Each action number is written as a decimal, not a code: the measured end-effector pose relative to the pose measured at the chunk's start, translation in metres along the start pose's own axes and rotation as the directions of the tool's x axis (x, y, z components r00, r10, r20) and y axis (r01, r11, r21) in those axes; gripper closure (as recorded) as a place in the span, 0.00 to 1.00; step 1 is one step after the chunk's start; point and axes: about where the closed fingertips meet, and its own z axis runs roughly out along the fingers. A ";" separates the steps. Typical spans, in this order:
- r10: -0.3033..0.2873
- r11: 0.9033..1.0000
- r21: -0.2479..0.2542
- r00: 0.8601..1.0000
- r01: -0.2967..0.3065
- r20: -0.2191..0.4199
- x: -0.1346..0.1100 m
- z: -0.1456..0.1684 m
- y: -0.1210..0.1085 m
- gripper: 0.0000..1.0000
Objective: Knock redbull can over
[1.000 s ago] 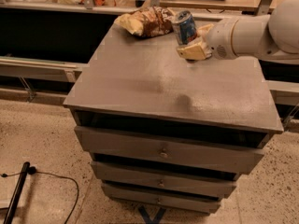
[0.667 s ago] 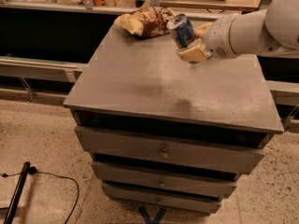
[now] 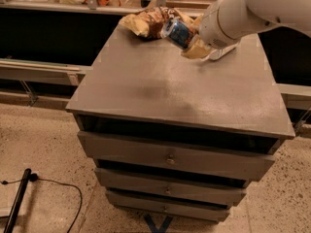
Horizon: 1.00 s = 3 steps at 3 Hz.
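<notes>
Can: we see the redbull can point(image 3: 177, 32) at the far side of the cabinet top point(image 3: 170, 91), tipped steeply, silver end pointing away toward the far left.
Can contact: it is held in the gripper point(image 3: 198, 50). We can't tell if its lower end rests on the top, because the gripper hides it.
Gripper: well above the far right part of the top, just right of the can, on the white arm point(image 3: 243, 11) reaching in from the right.
Claw state: it is pinching the can.
Neighbor: the snack bag point(image 3: 146, 22) lies just beyond the can on the left, touching it or very nearly.
Progress: we judge the tip is mid-way and the can is not yet flat.
Risk 1: the can props against the bag and stops half-tilted, since the bag lies in its fall path.
Risk 2: once down, the round can rolls toward the far edge, if the gripper lets go while still turning it.
Risk 3: the bag gets shoved along, if the sweep goes further left.
Risk 4: the gripper scrapes the top, if it comes down too low.
</notes>
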 end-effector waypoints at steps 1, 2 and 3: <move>-0.197 0.979 -0.062 0.977 0.192 -0.084 0.007 0.016 -0.004 1.00; -0.338 0.940 -0.093 0.931 0.328 -0.137 0.020 0.024 -0.001 1.00; -0.440 0.898 -0.081 0.890 0.433 -0.121 0.030 0.038 0.013 1.00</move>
